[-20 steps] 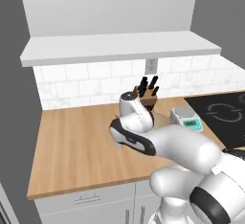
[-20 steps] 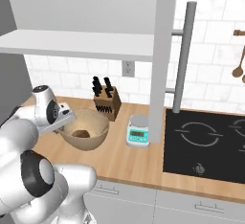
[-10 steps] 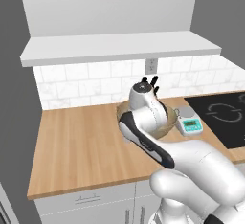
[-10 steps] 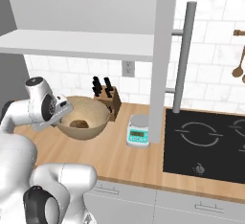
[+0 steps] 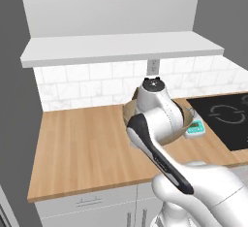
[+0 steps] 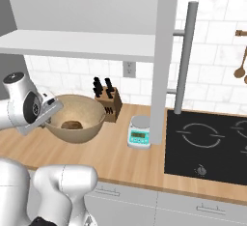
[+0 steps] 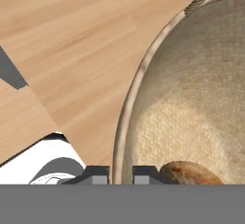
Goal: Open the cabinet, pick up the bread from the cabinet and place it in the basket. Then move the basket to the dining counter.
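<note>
The pincer (image 7: 119,174) is clamped on the rim of the big round tan woven basket (image 7: 191,98), brown bread loaf (image 7: 194,174) inside just beside it; stiff, light, tippy when gripped one-sided

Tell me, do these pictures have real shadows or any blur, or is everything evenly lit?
Left base view: soft, slightly blurred edges; the shelf casts no visible shade on the tiled wall. Right base view: crisp, flat light, the basket dropping no visible shadow on the counter. Hand view: sharp weave, a brighter patch inside the basket, a dark grey surface past the wood's edge at left.
</note>
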### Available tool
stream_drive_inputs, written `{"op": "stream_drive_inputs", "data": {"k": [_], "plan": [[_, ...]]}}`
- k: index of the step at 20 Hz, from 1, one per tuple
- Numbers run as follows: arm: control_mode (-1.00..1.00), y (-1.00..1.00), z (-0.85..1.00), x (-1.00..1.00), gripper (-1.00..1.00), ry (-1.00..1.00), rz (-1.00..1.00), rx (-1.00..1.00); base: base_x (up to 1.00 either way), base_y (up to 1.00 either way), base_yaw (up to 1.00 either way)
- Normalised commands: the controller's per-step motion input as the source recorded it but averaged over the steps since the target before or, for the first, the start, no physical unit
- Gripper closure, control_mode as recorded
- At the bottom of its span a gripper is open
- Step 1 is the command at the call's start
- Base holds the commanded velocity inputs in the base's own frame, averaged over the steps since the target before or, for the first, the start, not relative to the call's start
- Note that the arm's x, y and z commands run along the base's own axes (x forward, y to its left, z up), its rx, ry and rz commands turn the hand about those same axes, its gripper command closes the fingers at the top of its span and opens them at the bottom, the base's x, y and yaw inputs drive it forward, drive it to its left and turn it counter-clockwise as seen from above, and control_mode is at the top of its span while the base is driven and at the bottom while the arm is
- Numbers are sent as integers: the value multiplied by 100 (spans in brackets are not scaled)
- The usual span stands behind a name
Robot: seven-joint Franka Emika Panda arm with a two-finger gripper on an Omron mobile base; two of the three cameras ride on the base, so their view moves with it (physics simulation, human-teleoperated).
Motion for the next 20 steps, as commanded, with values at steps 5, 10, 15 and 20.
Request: {"op": "stream_drive_inputs", "data": {"k": [5, 10, 15, 20], "plan": [[-100, 0, 0, 0, 100, 0, 0, -1, 0, 0, 0], [-100, 0, 0, 0, 100, 0, 0, 0, 0, 0, 0], [-100, 0, 0, 0, 100, 0, 0, 0, 0, 0, 0], [100, 0, 0, 0, 100, 0, 0, 0, -75, 0, 5]]}}
